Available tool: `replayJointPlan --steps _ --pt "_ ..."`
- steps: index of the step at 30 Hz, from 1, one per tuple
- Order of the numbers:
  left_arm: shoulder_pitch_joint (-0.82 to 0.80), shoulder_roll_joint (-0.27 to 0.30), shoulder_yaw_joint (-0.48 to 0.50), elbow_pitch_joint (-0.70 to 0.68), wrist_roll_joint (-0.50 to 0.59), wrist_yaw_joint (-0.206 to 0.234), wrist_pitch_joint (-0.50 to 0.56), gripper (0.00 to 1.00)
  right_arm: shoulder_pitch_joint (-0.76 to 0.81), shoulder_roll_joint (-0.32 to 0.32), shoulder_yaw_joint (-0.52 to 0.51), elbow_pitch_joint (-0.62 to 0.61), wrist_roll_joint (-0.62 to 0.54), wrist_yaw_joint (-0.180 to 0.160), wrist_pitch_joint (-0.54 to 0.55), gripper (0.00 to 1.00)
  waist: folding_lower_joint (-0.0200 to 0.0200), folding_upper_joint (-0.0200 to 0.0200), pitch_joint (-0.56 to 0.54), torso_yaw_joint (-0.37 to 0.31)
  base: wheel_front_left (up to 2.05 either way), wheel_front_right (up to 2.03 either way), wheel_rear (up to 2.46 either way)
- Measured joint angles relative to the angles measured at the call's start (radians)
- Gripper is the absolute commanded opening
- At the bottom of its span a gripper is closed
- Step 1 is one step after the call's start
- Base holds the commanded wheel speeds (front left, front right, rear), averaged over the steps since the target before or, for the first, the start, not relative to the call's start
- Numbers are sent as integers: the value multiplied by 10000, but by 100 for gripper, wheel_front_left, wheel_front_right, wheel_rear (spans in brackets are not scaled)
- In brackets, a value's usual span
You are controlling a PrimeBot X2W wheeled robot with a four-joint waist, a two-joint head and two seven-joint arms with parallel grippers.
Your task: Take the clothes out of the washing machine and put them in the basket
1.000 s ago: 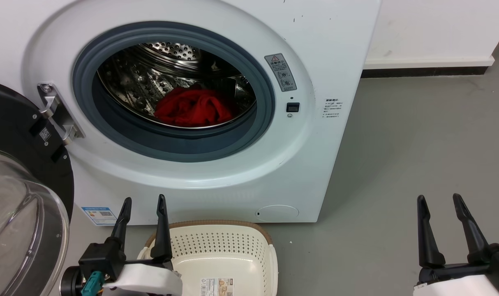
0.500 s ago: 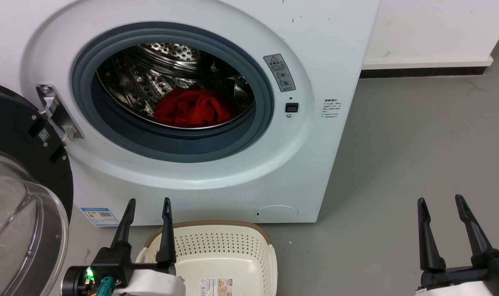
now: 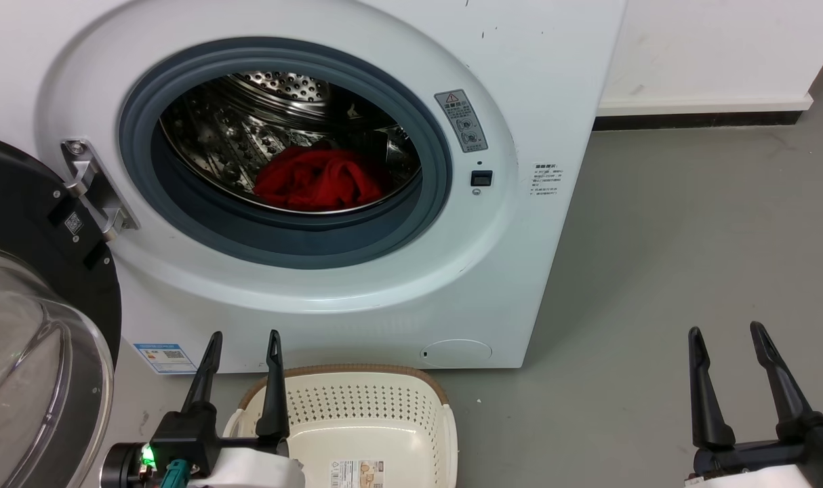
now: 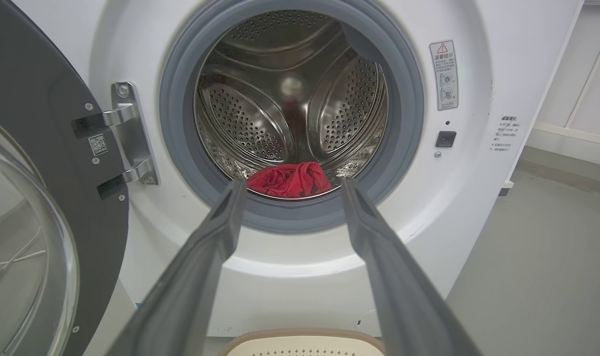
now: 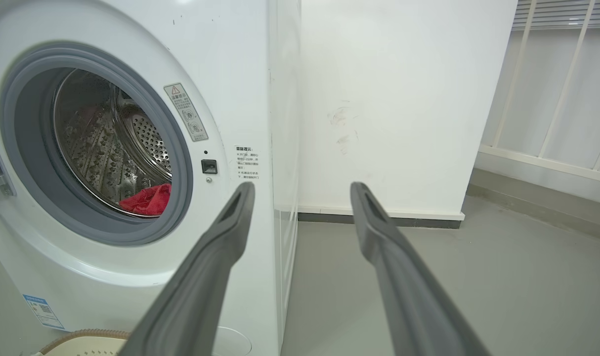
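Lying in a crumpled red heap, the clothes (image 3: 316,179) sit at the bottom of the perforated steel drum (image 3: 249,129), a little right of its middle and behind the grey rubber seal (image 3: 201,227) of the porthole. The washing machine (image 3: 384,298) stands on the grey floor (image 3: 655,271). Its black-framed glass door (image 3: 32,325) is swung wide open to the left on a metal hinge (image 3: 93,186). A warning sticker (image 3: 462,120) sits just right of the porthole, with a small black latch slot (image 3: 482,177) below it.

Directly in front of the machine's base, the basket (image 3: 364,407) rests on the floor, cream with a brown rim and a paper label (image 3: 357,471) on its smooth bottom.

The left gripper (image 3: 244,335) hovers at the basket's left edge, its jaws apart and holding nothing. The fingers point toward the machine, and in the left wrist view the red heap shows between their tips. The right gripper (image 3: 725,329) is well off to the right over bare floor, past the machine's right side, its jaws likewise spread and empty. A white wall (image 3: 710,47) stands behind.
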Motion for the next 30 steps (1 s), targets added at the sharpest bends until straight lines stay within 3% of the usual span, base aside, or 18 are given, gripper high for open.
replayJointPlan --steps 10,15,23,30 --pt "-31 0 150 270 4 69 0 100 -14 0 77 8 69 0 0 100 0 0 66 -96 0 0 0" --pt "-603 0 439 650 117 -240 -2 100 -124 0 167 -75 67 0 0 100 0 0 315 -219 0 0 0" --pt "-2414 293 989 1835 366 -846 -2 100 -655 -4 297 -240 69 0 0 100 0 0 1003 -566 0 0 0" --pt "-4753 901 1352 3164 493 -1034 -2 100 -1330 -8 458 -460 184 0 0 100 1 0 1947 -926 0 0 0"
